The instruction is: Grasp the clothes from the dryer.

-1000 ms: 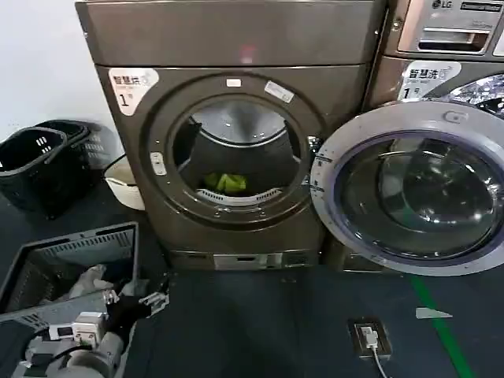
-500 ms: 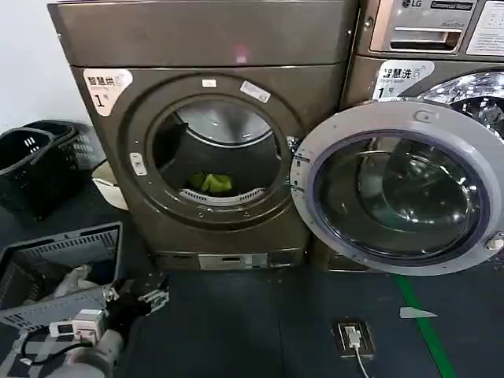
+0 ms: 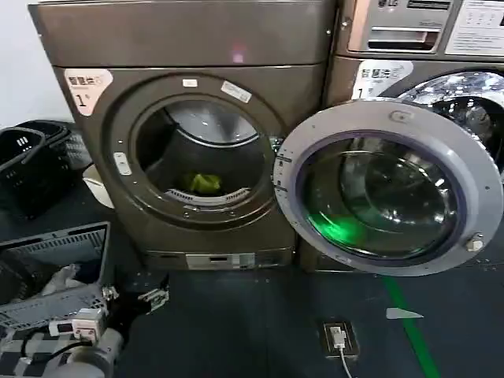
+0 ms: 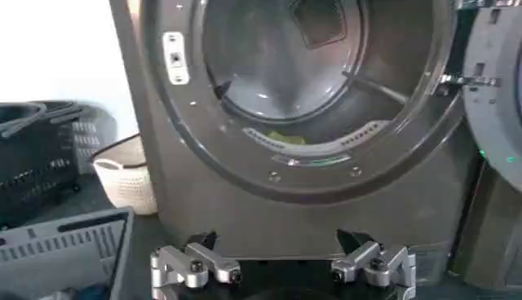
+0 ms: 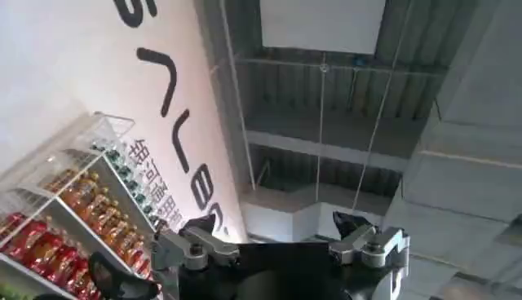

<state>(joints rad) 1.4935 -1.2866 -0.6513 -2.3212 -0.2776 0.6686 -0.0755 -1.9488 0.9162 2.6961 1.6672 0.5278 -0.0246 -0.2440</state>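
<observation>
A dark floor runs up to two front-loading machines standing side by side against the wall. Over the last second the whole scene has slid toward the robot's left in the head view, so the dryer now sits further that way and its swung-open door lies nearer the middle. That reads as the robot turning or shifting its stance, not as a reach; the drum itself looks untouched.

The clothes lie where they were, low inside the dryer at the front of the drum, just behind the lip of the porthole. From the left wrist they show as a yellow-green sliver past that lip.

The left tool hangs low before the dryer, below the porthole and well apart from the clothes, jaws spread wide and empty. The right tool, also spread and empty, points up at a ceiling, away from the dryer.

I judge the approach barely begun: the left arm must rise and enter the porthole.
</observation>
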